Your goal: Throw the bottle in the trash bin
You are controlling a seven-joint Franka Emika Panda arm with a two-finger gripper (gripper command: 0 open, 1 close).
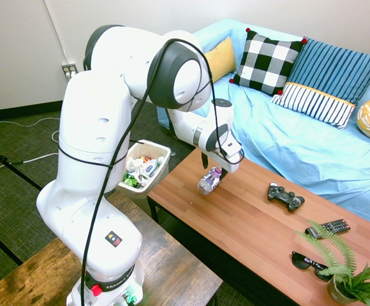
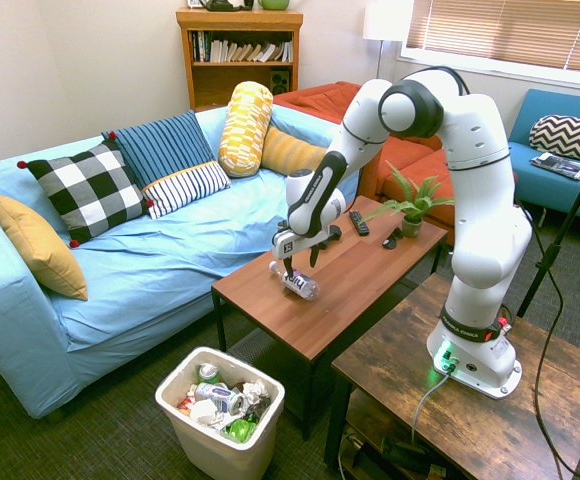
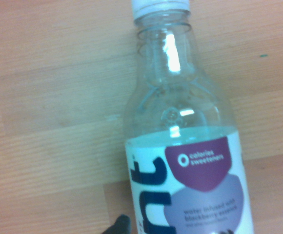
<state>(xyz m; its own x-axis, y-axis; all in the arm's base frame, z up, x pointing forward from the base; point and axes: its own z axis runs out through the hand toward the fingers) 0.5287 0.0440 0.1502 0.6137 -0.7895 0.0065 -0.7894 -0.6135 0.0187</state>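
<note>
One clear bottle (image 1: pixel 209 180) lying on its side near the left end of the wooden surface (image 1: pixel 249 223), purple-and-white label showing, white cap (image 3: pixel 160 6) on. Fingers (image 1: pixel 212 169) pointing straight down right over the bottle, spread wide and released, gripping nothing; contact with the bottle not clear from either outside view. In the second exterior view, same arrangement: fingers (image 2: pixel 301 266) poised just above the bottle (image 2: pixel 295 282), which rests close to the surface's (image 2: pixel 360 270) corner on the sofa side. In the wrist view, bottle (image 3: pixel 185 146) filling most of the frame against wood grain, neck and cap toward one edge, label text partly legible, fine print blurred.

On the floor past the left end of the surface, cream-white trash bin (image 1: pixel 148 167), upright, partly filled with crumpled wrappers and cans; seen from the other side (image 2: pixel 220 412), well apart from the bottle and lower than the tabletop.

Further right on the surface: black game controller (image 1: pixel 285 196), then remote control (image 1: pixel 327 227), sunglasses (image 1: pixel 310 264) and a potted fern (image 1: pixel 354 268) at the near right end. Behind, light-blue sofa (image 1: pixel 300 143) with checked pillow (image 1: pixel 268 62) and striped pillow (image 1: pixel 328 80).
</note>
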